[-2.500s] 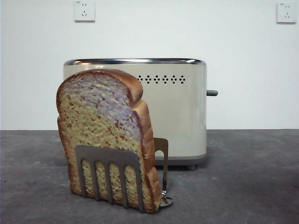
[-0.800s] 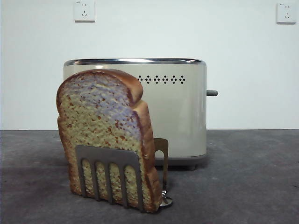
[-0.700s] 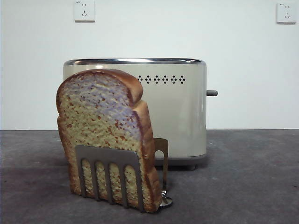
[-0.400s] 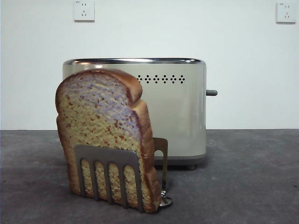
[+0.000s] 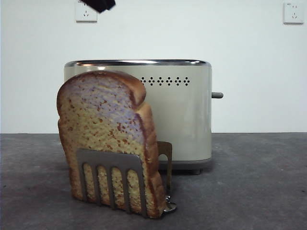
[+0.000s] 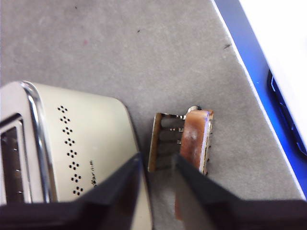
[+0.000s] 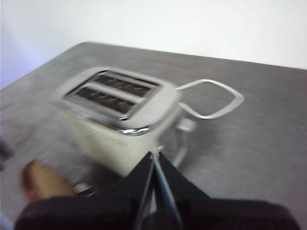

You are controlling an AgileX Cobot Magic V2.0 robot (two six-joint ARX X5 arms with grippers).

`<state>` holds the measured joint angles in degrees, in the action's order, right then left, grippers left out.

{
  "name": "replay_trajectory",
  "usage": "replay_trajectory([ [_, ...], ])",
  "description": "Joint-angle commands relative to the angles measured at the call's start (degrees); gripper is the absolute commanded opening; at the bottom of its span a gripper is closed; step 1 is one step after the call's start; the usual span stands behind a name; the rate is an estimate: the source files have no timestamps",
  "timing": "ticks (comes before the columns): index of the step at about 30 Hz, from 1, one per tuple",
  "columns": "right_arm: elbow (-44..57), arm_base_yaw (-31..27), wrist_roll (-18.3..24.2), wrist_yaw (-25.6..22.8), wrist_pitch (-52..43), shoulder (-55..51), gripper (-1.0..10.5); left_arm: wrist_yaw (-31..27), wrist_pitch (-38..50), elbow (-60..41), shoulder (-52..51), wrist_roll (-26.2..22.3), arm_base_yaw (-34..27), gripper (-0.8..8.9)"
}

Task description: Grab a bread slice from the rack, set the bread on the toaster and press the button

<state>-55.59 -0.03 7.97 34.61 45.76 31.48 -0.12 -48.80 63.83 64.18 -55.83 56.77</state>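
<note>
Brown crust is seen along the top edge of the slice of bread (image 6: 193, 139), which is stood up in the rack (image 6: 165, 141) on the grey table (image 6: 144, 52). The left gripper (image 6: 158, 165) is held high above the rack, and its two black jaws are set a little apart with nothing held between them. Right under that gap, the shiny steel plate of the rack is seen, and the bread is just beside one jaw. The cream toaster (image 6: 72, 143) is close on the other side of the left gripper. In the front view, only a small black tip of an arm (image 5: 100, 5) is seen at the top, well above the bread (image 5: 103, 139). The bread is leaned in the rack (image 5: 112, 179), just before the toaster (image 5: 182, 115), and the grey button (image 5: 217, 95) is stuck out from the toaster's narrow end. The right gripper (image 7: 154, 160) is kept well away, up above the table, with its jaws pressed together and nothing in them. Past its tip the toaster (image 7: 120, 120) is seen, blurred, with two slots on top and a white cord (image 7: 211, 98) behind it.
</note>
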Motion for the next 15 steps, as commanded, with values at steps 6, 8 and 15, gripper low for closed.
replay_trajectory([
  [6, -0.4, 0.0, 9.2, 4.9, 5.3, 0.9, -0.1, -0.1, -1.8, 0.0, 4.9, 3.2, -1.0, 3.2],
  [8, -0.4, 0.1, 12.0, 4.8, 7.7, 1.2, -0.1, -0.1, -2.1, 0.0, 6.1, 3.6, -1.4, 3.2],
  [15, -0.4, 1.4, 14.9, 0.5, 10.8, 1.4, -0.1, 0.1, -2.6, 0.0, 9.4, 4.7, -3.7, 3.13],
])
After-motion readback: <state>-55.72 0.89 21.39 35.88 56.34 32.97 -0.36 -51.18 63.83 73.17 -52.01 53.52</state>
